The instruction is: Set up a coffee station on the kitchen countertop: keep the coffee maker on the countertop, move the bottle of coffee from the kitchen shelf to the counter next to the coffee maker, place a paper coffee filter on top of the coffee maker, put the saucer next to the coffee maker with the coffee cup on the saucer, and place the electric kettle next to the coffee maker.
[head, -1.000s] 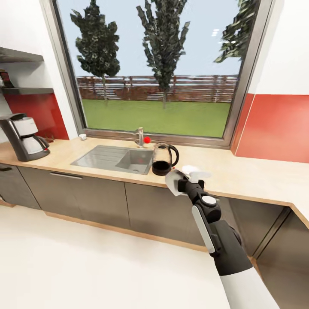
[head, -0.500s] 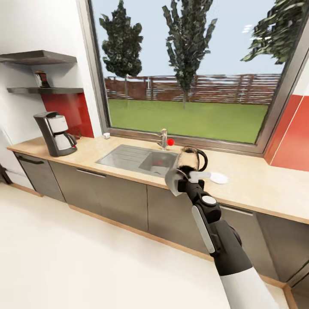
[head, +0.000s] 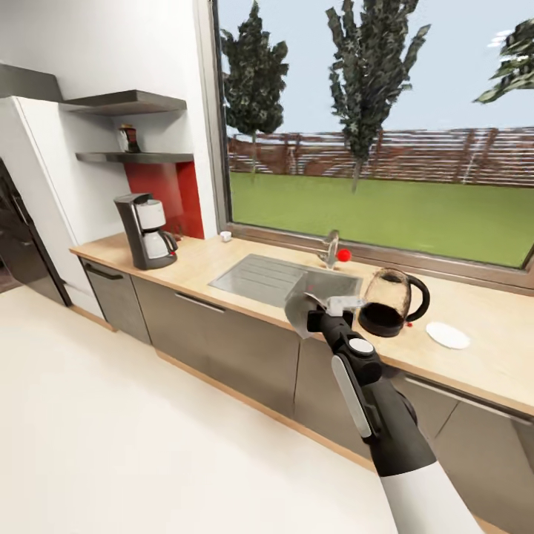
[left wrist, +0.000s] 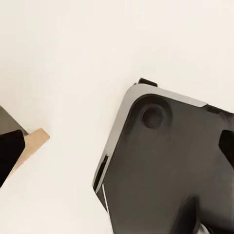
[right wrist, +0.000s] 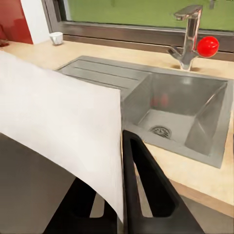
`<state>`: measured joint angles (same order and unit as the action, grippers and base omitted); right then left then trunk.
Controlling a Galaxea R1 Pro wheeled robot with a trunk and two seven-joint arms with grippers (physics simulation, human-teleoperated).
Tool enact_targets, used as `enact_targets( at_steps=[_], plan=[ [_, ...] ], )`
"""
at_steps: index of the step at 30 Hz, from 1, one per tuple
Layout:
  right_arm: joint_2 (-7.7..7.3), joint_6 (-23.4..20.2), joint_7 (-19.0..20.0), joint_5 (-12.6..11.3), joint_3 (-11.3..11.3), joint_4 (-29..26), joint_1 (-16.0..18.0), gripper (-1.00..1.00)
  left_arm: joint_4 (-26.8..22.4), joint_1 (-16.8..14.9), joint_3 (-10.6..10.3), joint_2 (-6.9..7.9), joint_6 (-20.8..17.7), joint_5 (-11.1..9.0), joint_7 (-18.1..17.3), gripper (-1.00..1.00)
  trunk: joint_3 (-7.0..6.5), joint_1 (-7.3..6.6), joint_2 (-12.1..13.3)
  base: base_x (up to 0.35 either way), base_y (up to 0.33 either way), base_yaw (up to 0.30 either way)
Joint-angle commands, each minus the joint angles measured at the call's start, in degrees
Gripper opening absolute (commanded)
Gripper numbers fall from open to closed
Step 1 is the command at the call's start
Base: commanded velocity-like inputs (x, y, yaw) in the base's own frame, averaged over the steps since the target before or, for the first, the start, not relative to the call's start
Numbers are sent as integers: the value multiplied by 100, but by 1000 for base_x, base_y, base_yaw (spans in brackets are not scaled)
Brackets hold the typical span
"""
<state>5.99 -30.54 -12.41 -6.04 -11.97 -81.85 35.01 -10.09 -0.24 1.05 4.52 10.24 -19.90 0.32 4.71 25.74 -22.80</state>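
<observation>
A white paper coffee filter (right wrist: 58,131) is pinched between the right gripper's (right wrist: 119,195) dark fingers (right wrist: 146,185), with the steel sink (right wrist: 161,105) at one o'clock, its tap (right wrist: 187,34) with a red knob (right wrist: 208,46) beyond, and a coffee cup (right wrist: 56,37) at eleven o'clock on the kitchen countertop (right wrist: 29,51).

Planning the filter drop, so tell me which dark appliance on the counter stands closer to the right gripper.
The electric kettle, the squat rounded one right of the sink, just beside the right gripper. The tall coffee maker stands at the counter's far left end.
</observation>
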Motion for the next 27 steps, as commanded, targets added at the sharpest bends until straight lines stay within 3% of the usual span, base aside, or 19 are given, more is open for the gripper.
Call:
enact_targets(
  at_steps=[1, 9, 22, 27],
  plan=[
    [-1, -14, -60, -82, -8, -6, 6, -100, -2, -2, 11, -2, 12, -2, 3, 100, 7, 4, -12, 43, 28, 232],
    [-1, -14, -60, -82, -9, -6, 4, -100, -2, -2, 10, -21, 13, 3, 3, 100, -39, 4, -12, 85, 7, 227],
    [-1, -14, -60, -82, -11, -6, 6, -100, -2, -2, 9, -6, 13, 4, 3, 100, -114, 4, -12, 314, 116, 223],
    [-6, -14, -53, -78, -7, -8, 4, -100, -7, -2, 9, -15, 13, 2, 3, 100, -122, 4, -12, 323, 138, 58]
  ],
)
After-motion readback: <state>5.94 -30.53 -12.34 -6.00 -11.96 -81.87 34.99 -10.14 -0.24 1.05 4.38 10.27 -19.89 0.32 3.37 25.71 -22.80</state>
